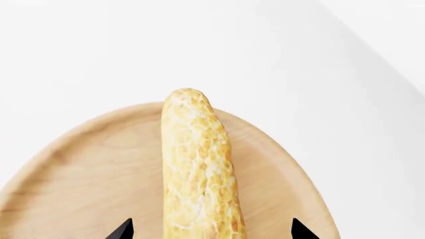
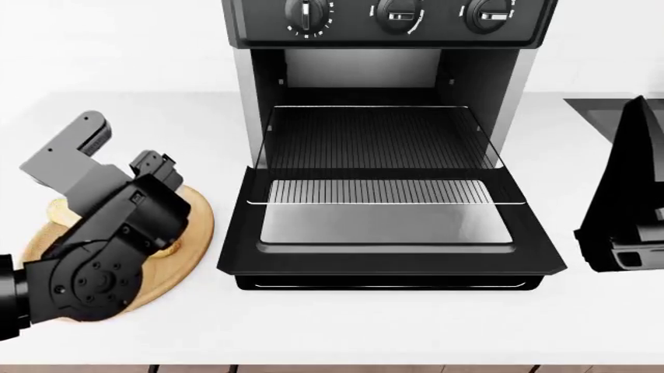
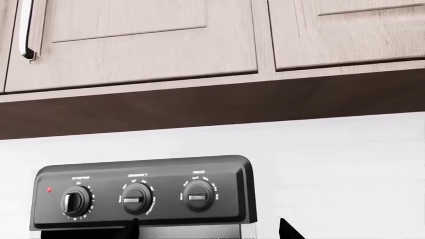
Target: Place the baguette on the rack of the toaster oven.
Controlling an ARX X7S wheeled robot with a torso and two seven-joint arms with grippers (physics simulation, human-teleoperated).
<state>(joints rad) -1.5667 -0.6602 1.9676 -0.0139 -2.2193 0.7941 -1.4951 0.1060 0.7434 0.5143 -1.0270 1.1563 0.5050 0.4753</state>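
Your left tool (image 1: 209, 230) hangs over the baguette (image 1: 197, 164) on the board (image 1: 99, 174), tips apart either side, not clamped. Further off, oven (image 2: 384, 148) door down, rack (image 2: 379, 140) bare. Right tool (image 3: 206, 229) spread, facing the knobs (image 3: 136, 198).
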